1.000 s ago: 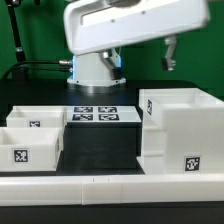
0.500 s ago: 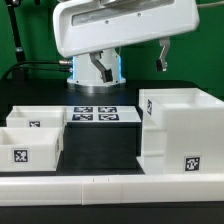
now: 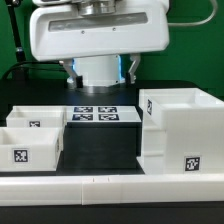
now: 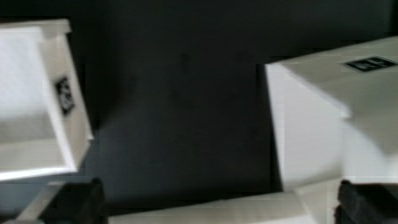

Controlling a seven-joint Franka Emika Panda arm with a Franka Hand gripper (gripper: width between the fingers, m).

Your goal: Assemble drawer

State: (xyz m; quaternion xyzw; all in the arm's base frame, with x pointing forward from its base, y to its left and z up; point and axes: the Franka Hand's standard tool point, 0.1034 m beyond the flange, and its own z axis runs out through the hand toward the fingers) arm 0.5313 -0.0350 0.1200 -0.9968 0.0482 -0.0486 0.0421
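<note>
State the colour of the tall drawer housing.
The housing is white, carrying black-and-white square tags; exterior view shows it best.

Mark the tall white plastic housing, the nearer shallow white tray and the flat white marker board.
Tall white plastic housing (image 3: 195, 135): exterior view, front wall.
Nearer shallow white tray (image 3: 40, 150): exterior view, front wall.
Marker board (image 3: 105, 115): exterior view, tagged top.

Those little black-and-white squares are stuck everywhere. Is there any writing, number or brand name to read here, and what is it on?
No words, numbers or brand names can be read in either view.
housing: two square tags, a pattern only, no letters.
trays: the same kind of tags, no letters.
marker board: several such tags, no letters.
Wrist view: the tags are too blurred to make out.
</note>
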